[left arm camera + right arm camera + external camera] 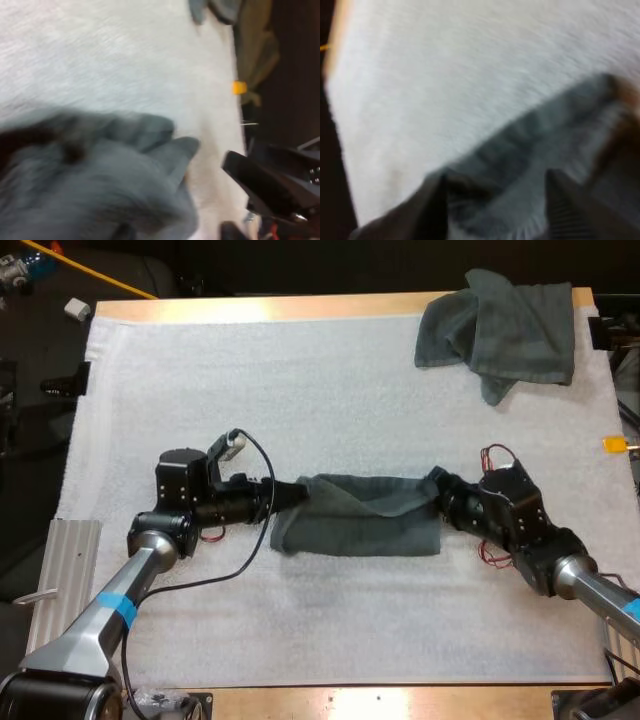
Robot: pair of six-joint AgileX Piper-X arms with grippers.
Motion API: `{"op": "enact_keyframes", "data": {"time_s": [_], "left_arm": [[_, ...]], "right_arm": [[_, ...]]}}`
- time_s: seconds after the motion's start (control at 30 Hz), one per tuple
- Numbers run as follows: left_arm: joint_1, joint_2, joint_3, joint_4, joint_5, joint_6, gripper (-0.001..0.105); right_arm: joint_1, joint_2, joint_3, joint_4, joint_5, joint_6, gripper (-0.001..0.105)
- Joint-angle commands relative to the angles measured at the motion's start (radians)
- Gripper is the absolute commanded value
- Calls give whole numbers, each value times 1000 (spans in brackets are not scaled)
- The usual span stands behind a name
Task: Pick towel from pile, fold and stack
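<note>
A dark grey-green towel (360,525) lies as a long band across the middle of the white mat (300,370), its upper layer partly folded over. My left gripper (303,496) is at the towel's left end, its fingers pinching the raised fold. At the right end my right gripper (436,492) holds the towel's corner. In the right wrist view the towel (530,150) runs between the two black fingers (432,205), which press on its edge. In the left wrist view the towel (100,190) bunches close by, with the right arm's gripper (250,180) just past its far end.
A crumpled towel pile (500,325) sits at the mat's far right corner and is also seen in the left wrist view (220,7). A ribbed grey plate (70,560) lies off the mat's left edge. Bare mat stretches in front of and behind the towel.
</note>
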Motion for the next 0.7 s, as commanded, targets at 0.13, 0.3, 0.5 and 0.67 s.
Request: {"op": "enact_keyframes", "data": {"time_s": [0.13, 0.3, 0.5, 0.67], "left_arm": [[1, 1, -43, -59, 97, -39, 50], [2, 2, -88, -70, 187, -63, 53], [4, -84, -98, -52, 185, -66, 52], [4, -189, -96, 14, 152, -56, 51]], "right_arm": [[-5, -12, -5, -155, -5, -43, 50], [-3, -49, -7, -180, -60, -163, 50], [-4, -142, -11, -33, -71, -268, 49], [-3, -230, -27, 142, -61, -339, 49]]}}
